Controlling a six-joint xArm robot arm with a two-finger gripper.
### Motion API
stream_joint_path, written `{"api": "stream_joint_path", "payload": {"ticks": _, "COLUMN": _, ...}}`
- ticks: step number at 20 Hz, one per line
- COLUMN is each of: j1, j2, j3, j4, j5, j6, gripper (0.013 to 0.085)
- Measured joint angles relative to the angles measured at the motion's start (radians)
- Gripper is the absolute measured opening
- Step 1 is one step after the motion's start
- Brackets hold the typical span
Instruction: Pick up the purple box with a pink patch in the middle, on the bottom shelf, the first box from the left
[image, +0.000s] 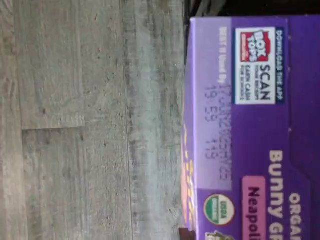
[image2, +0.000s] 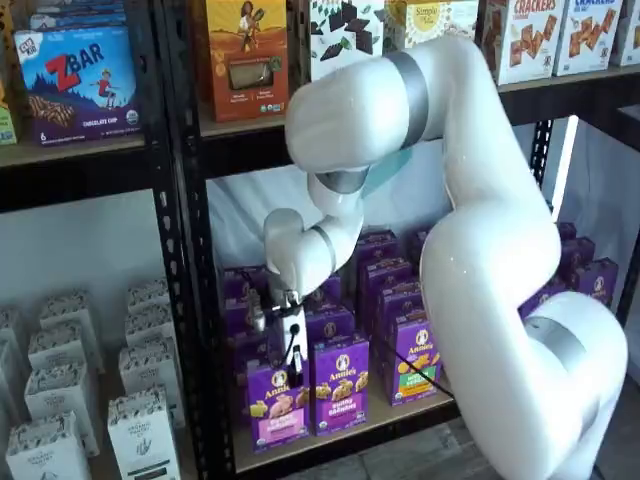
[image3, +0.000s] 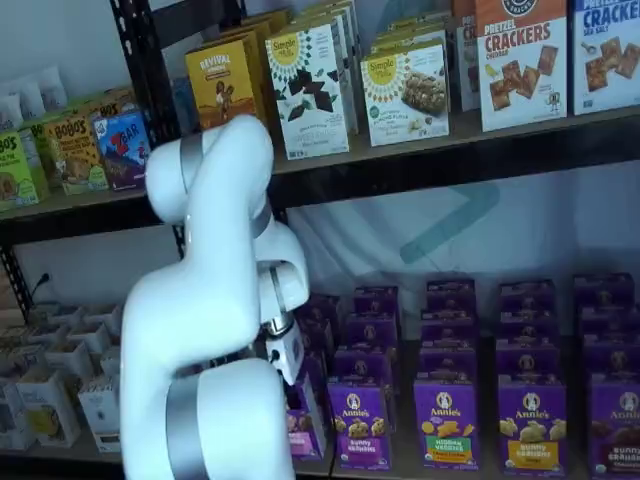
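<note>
Purple box (image2: 277, 402) with pink band and tan snacks, clamped at its top by pincer (image2: 288, 372).

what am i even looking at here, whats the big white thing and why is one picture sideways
The big white thing is a robot arm working at store-like shelves; its jaws sit at its tip. Two pictures come from fixed cameras facing the shelves. The third comes from a camera on the arm's wrist, and it is turned on its side, which is why the print on the purple box reads sideways. The gripper is down at the purple box with the pink band, at the front of the bottom shelf. Its jaws are closed; they appear to be on the box's top. Other purple boxes stand beside and behind it.
</note>
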Motion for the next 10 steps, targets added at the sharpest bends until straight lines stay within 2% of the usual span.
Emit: {"api": "stream_joint_path", "payload": {"ticks": 10, "j1": -0.004, "j2": -0.170, "j3": 0.165, "j4": -0.026, "j5": -0.002, "j6": 0.020, "gripper": 0.0330}}
